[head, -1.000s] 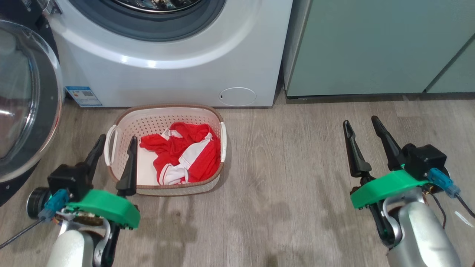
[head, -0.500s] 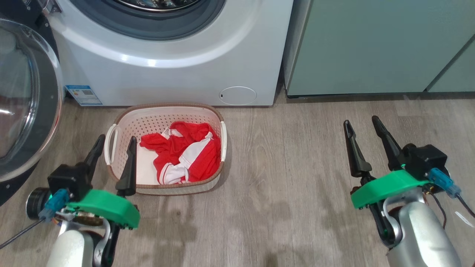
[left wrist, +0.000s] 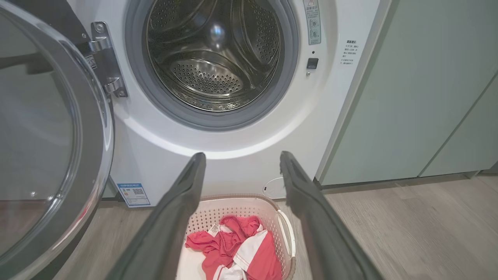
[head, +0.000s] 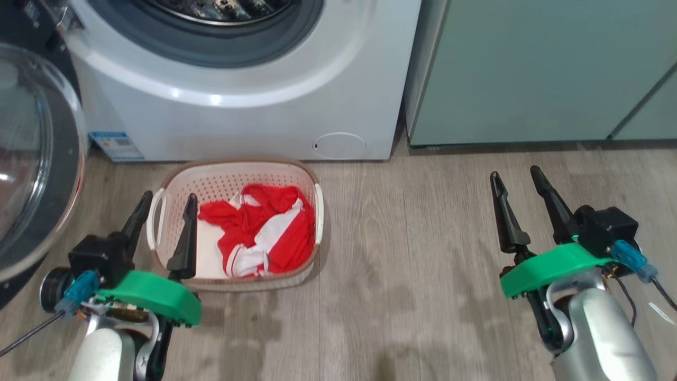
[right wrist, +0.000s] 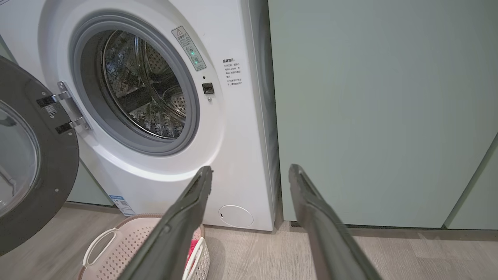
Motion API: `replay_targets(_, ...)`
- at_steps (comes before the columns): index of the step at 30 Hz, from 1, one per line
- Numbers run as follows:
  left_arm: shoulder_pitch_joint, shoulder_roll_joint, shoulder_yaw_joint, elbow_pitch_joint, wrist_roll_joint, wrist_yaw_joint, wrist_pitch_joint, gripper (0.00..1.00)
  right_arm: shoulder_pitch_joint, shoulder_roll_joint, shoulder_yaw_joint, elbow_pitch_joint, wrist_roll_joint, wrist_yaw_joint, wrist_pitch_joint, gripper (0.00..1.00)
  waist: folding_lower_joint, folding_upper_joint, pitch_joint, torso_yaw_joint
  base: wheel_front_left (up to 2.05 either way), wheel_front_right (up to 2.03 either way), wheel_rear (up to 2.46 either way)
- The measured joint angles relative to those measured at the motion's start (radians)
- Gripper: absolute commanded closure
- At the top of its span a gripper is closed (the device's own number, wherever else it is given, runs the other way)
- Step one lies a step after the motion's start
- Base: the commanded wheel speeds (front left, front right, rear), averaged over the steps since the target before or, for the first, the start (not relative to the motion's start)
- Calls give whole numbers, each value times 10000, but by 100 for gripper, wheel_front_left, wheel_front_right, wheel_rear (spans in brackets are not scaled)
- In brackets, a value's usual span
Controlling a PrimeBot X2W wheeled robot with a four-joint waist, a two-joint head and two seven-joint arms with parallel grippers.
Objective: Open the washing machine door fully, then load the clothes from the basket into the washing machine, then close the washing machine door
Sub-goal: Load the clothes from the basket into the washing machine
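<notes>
- The whole head view has slid downward; the camera has moved, not the things on the floor.
- The washing machine now sits lower in that view, and more of its steel drum shows at the top edge.
- The filter cap and the blue label have dropped by the same small amount.
- The washing machine door has its upper rim lower at the left edge.
- The basket and the clothes lie lower too and look slightly blurred.
- With this shift, the basket's far rim stands nearer in the picture to the fingertips of the left claw.
</notes>
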Motion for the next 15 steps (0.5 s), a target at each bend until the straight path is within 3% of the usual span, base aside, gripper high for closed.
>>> replay_targets(8,-12,63,-88,-52,2,79,0,0,-3,0,4,0,33,0,-4,0,1,0,64,-7,200,-200,0)
replay_targets(15,-15,82,-184,-115,2,165,-36,0,-11,2,15,0,33,0,-13,0,1,0,75,9,114,-114,0)
